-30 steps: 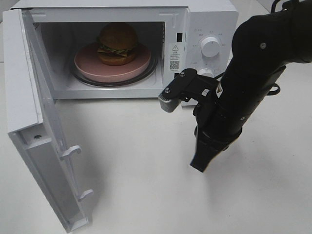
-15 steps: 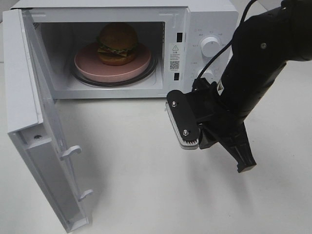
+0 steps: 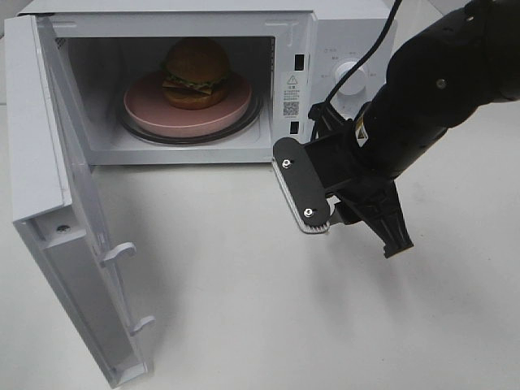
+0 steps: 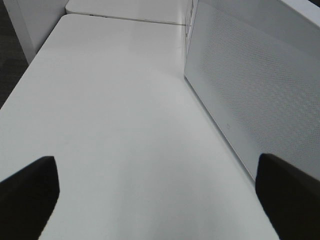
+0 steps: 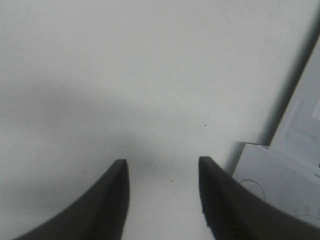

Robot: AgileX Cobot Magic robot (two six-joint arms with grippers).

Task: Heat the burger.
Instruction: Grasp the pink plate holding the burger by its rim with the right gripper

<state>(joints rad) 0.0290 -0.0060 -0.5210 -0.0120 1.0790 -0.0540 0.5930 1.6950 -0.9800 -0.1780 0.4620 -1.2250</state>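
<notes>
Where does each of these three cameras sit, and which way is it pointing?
High view: mounted above, looking down on the table, the open microwave and the burger inside; the right arm shows, jaws apart.
Left wrist: on the left arm, looking along the table at the door's meshed outer face; jaws wide apart.
Right wrist: on the right arm, looking down at the table; jaws apart.
Shared: high and left wrist views both show the door.
</notes>
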